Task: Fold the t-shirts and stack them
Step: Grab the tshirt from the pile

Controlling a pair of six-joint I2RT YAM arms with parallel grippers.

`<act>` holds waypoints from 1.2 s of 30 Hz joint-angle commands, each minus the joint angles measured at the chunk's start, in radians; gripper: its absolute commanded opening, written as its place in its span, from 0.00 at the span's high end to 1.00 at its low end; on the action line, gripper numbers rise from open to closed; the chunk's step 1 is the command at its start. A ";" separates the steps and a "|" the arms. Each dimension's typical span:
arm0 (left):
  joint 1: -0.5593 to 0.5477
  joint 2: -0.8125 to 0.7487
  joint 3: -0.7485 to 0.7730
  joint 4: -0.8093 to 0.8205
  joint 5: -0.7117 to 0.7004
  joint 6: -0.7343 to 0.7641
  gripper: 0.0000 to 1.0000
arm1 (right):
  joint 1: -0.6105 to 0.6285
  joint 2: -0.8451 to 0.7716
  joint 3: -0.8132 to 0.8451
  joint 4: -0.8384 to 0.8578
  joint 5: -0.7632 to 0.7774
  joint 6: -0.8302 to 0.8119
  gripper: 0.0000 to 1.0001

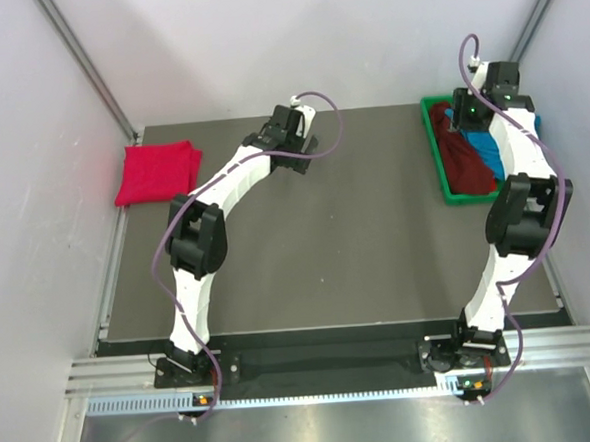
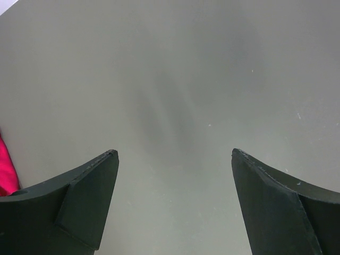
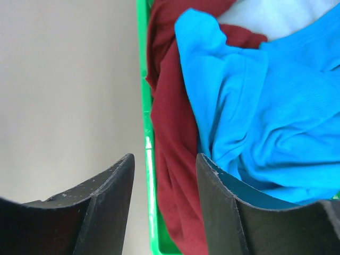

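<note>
**STATUS**
- Crimson shirt (image 1: pixel 157 171): folded, far-left on desk (image 1: pixel 376 236).
- Maroon shirt (image 3: pixel 170 106) and teal-blue shirt (image 3: pixel 265 106): crumpled together in green bin (image 3: pixel 142 53), far-right. Teal lies partly over maroon.
- Left fingers (image 2: pixel 85 202): released wide, nothing btwn them, over bare desk, mid-far.
- Right fingers (image 3: pixel 106 202): part-released, no cloth pinched. Gap straddles bin's left wall and maroon edge.

**HAZARDS (est.)**
1. Closing here may clamp bin wall w/ cloth, so bin lifts or drags.
2. Shirts overlap, so pulling maroon may haul teal out too.
3. Shallow pinch on a slack fold is likely to slip on lift.
</note>
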 commanded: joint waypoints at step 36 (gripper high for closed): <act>0.085 0.053 0.288 0.032 -0.040 -0.012 0.02 | 0.111 -0.221 0.213 0.014 -0.193 -0.019 1.00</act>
